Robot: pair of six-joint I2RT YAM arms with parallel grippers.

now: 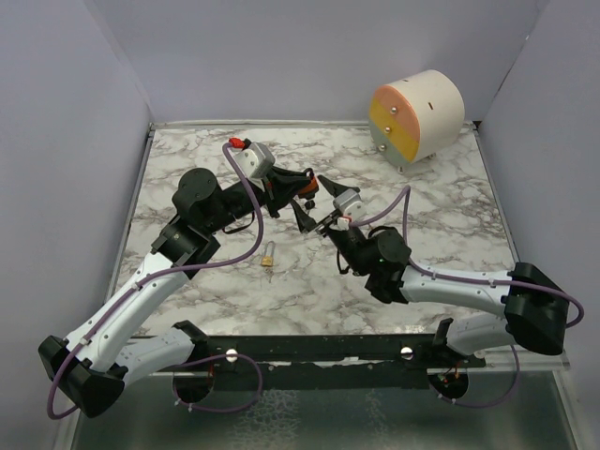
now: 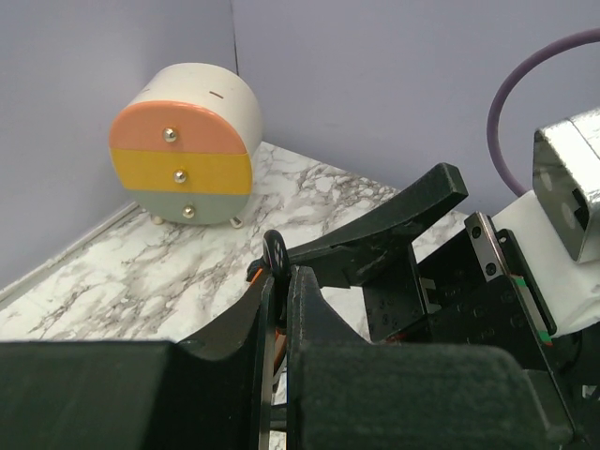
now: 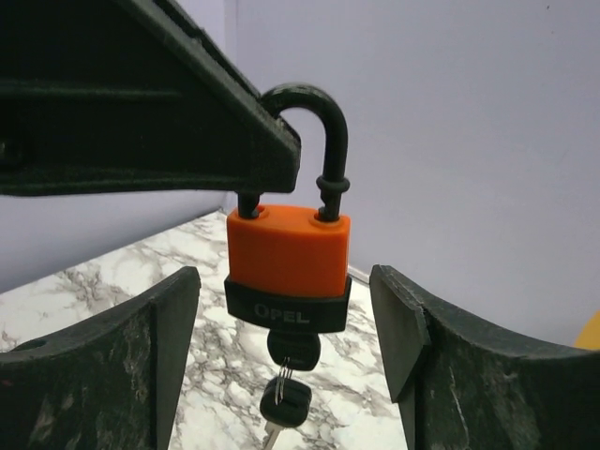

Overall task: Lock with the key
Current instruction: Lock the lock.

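**A:** So, how far along is it looking from above?

**B:** Over the middle of the worktop (image 1: pixel 450 225) the two arms are meeting. The left jaws are pinching something small, and the right jaws are standing wide beside it. A small brass piece (image 1: pixel 269 256) is lying apart, nearer the bases.

**A:** And the left wrist?

**B:** The left jaws are clamping shut on the black shackle (image 2: pixel 275 251).

**A:** The right wrist?

**B:** The orange padlock (image 3: pixel 288 253) is hanging by that shackle between the right jaws, which are gaping and touching nothing. The key (image 3: pixel 292 349) is already sitting in the keyhole, and both shackle legs are resting in the body. I'm judging that gripping and turning the key is what is remaining. Whether it is latched, I cannot tell.
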